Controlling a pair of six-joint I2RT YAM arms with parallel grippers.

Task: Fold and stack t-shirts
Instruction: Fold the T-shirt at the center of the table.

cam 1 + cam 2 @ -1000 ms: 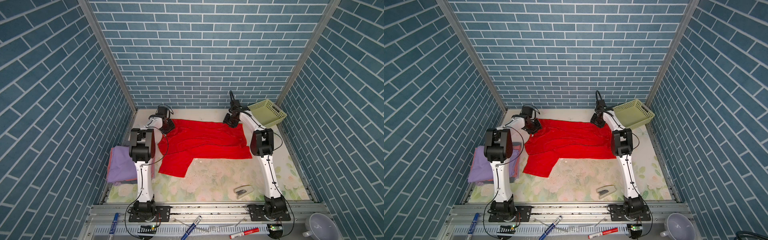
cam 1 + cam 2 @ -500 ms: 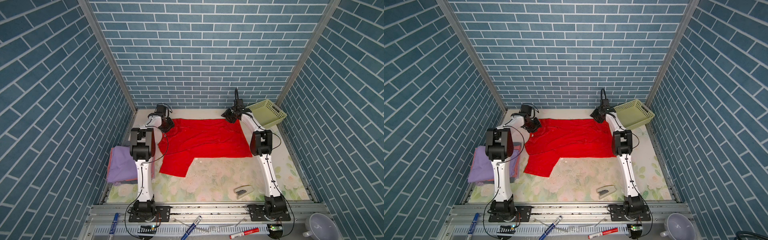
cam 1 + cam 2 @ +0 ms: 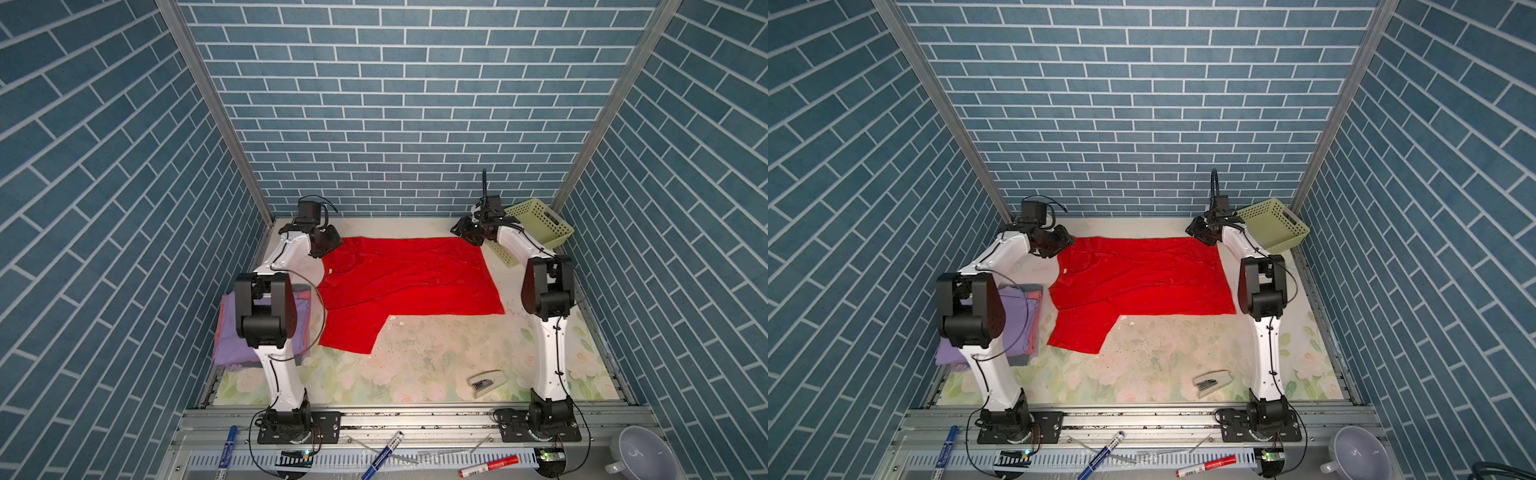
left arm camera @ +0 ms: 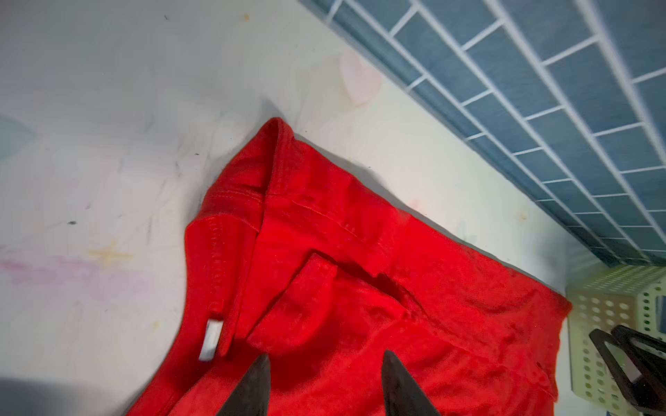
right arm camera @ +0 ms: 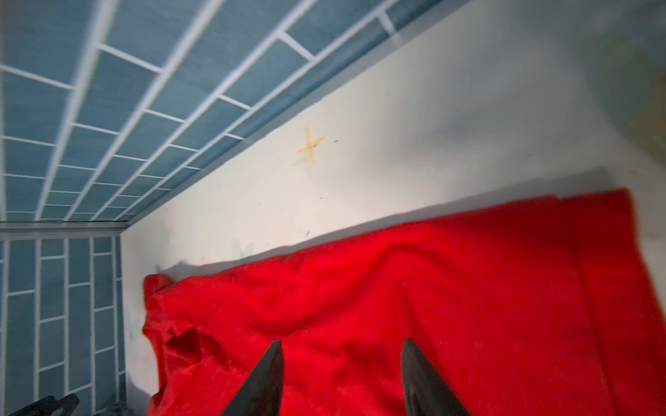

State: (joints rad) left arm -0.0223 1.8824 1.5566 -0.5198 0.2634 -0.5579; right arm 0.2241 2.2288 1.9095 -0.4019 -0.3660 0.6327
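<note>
the left white-and-black robot arm [image 3: 289, 253] rises from its base at the near rail and bends at a bulky black elbow joint [image 3: 264, 307]. from there it stretches forward and slightly inward. its black wrist turns the left black parallel gripper [image 3: 332, 245] inward and down. in the left wrist view its two dark pointed fingers [image 4: 257, 385] stand clearly apart, with nothing clamped between them. the right white-and-black robot arm [image 3: 548, 353] mirrors that pose, with an upright lower link, a black elbow and a forearm reaching forward and inward. the right black parallel gripper [image 3: 461, 232] points inward and down. its dark fingers [image 5: 263, 378] are likewise spread, gripping nothing.
</note>
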